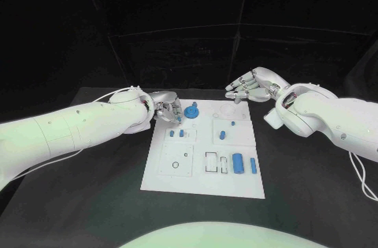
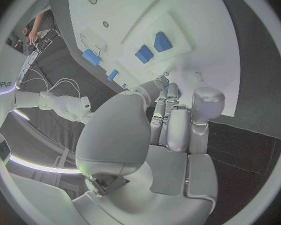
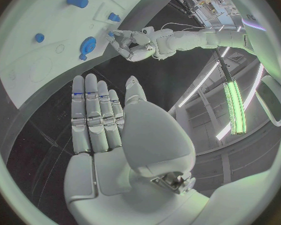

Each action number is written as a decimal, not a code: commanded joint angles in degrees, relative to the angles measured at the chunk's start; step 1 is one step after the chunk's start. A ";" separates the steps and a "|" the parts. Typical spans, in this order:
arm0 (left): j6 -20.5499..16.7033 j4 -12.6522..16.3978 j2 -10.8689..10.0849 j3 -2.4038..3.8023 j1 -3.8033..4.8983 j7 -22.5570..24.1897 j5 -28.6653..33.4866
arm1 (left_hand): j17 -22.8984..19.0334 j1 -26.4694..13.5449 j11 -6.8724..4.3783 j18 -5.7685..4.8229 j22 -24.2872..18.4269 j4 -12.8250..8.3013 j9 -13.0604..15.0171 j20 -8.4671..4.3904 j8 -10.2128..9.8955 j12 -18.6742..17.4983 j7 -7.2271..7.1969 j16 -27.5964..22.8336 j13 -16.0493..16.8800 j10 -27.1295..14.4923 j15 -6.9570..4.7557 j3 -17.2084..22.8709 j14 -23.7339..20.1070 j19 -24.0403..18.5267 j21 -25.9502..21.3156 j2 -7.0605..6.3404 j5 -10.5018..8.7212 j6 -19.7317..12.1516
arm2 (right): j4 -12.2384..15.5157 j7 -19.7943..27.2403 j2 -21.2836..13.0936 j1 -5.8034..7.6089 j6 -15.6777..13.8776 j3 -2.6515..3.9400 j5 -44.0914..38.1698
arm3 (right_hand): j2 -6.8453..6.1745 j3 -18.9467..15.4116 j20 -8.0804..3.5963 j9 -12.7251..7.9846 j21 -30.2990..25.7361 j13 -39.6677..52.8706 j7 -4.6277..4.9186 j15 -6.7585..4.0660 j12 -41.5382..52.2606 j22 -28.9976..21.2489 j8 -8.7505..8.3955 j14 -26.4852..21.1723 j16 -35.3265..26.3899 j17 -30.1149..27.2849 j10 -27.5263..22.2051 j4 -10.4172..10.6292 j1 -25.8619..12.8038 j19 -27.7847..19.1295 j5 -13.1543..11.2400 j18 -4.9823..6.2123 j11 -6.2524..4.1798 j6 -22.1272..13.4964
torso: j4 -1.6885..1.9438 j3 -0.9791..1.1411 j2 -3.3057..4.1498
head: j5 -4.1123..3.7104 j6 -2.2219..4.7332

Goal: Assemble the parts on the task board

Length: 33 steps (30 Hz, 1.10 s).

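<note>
Two silver hands flank the far end of the white task board (image 1: 203,171), with blue parts scattered over it.

Left hand (image 1: 166,112) sits at the board's far left edge, fingers curled downward with the tips over the plate near two small blue blocks (image 1: 176,133); whether it pinches anything I cannot tell, since in the left wrist view its fingers (image 2: 178,130) lie close together and hide what is under them. Just beside it, towards the middle, stands a round blue part (image 1: 194,114). Further right lie a small blue peg (image 1: 223,134), and nearer the robot a blue cylinder (image 1: 238,161) with a slimmer blue bar (image 1: 253,164) beside it. Right hand (image 1: 250,86) hovers off the board's far right corner, fingers loosely apart, holding nothing.
</note>
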 commanded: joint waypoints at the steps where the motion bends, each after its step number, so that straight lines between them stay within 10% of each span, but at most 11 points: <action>1: 1.74 -0.37 0.34 0.03 0.06 -0.78 0.42 | -0.05 -0.57 -0.02 -1.04 0.06 0.10 -0.07 0.02 -0.29 -0.32 -0.04 -0.01 -0.08 0.30 -0.11 0.03 0.10 0.28 0.22 0.10 -0.08 0.34 | 0.03 0.51 0.06 0.10 0.17 0.03 0.17 | 0.36 -0.26 0.19 0.04 -0.34 -0.08 0.05 0.00 0.23 -0.07 0.09 -0.27 -0.30 -0.07 -0.35 -0.21 0.00 0.03 0.25 0.20 0.11 -0.34 | -0.07 0.07 -0.01 | 0.04 -0.03; 33: 5.05 -1.70 1.71 -0.05 0.02 -2.51 0.41 | -0.35 -0.99 -0.03 -1.02 0.01 0.21 -0.17 0.00 -0.52 -0.62 -0.08 -0.14 -0.18 0.40 -0.13 -0.13 0.05 0.20 0.13 -0.11 -0.09 0.38 | -0.02 0.52 0.12 0.10 0.18 0.03 0.17 | 0.36 -0.26 0.19 0.04 -0.34 -0.08 0.05 0.00 0.23 -0.07 0.09 -0.27 -0.30 -0.07 -0.35 -0.21 0.00 0.03 0.25 0.20 0.11 -0.34 | -0.03 0.05 0.03 | -0.10 -0.34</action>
